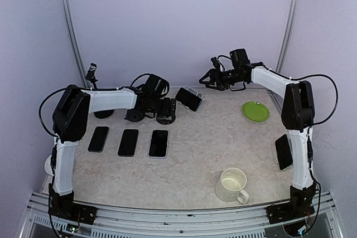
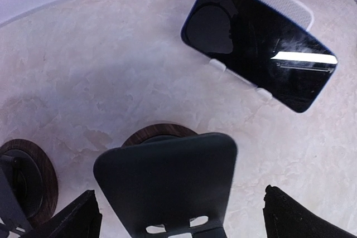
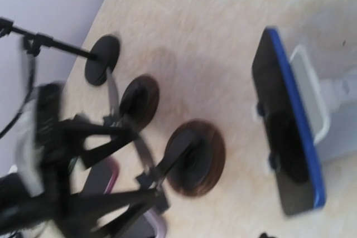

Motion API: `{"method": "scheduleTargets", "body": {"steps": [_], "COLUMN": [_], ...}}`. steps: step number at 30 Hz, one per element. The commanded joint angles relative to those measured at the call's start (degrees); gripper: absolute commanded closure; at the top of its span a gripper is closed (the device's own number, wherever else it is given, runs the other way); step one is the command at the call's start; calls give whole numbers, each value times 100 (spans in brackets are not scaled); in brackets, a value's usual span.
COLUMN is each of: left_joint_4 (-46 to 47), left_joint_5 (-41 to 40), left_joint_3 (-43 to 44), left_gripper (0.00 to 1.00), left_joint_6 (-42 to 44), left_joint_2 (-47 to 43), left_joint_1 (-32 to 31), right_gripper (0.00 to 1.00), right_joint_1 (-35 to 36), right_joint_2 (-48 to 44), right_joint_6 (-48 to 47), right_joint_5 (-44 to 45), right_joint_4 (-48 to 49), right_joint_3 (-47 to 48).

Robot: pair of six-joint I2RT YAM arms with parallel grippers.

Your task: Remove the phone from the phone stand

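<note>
A black phone with a blue edge (image 1: 189,98) leans on a white phone stand (image 1: 196,91) at the back middle of the table. It also shows in the left wrist view (image 2: 256,43) and the right wrist view (image 3: 284,132). My left gripper (image 1: 162,106) is open, its fingers (image 2: 72,221) either side of an empty dark stand (image 2: 167,182), short of the phone. My right gripper (image 1: 207,80) hovers just right of and behind the phone. It looks open, and only one fingertip (image 3: 262,236) shows in its blurred wrist view.
Three phones (image 1: 128,142) lie flat at front left. More empty round-based stands (image 1: 135,114) stand by the left gripper. A green plate (image 1: 255,111) is at the right, a white mug (image 1: 231,185) at front right, another phone (image 1: 283,151) by the right arm.
</note>
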Motion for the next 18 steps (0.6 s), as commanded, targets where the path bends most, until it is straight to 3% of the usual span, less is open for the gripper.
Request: {"method": "scheduleTargets", "body": {"steps": [1,18], "left_joint_4": [330,135], "left_joint_5": [220,774], "left_joint_3": [13,130], "left_gripper": [1,1], "left_joint_6": [346,745], "left_joint_2": [-797,-1375], "left_joint_1": [43,87], "right_gripper": [41,52], "right_joint_1": [-91,-179], "right_joint_2": [592,2315], "right_joint_6": [20,628], "right_joint_5": [53,145], "right_joint_4": [291,1209], "right_joint_3": [569,1830]}}
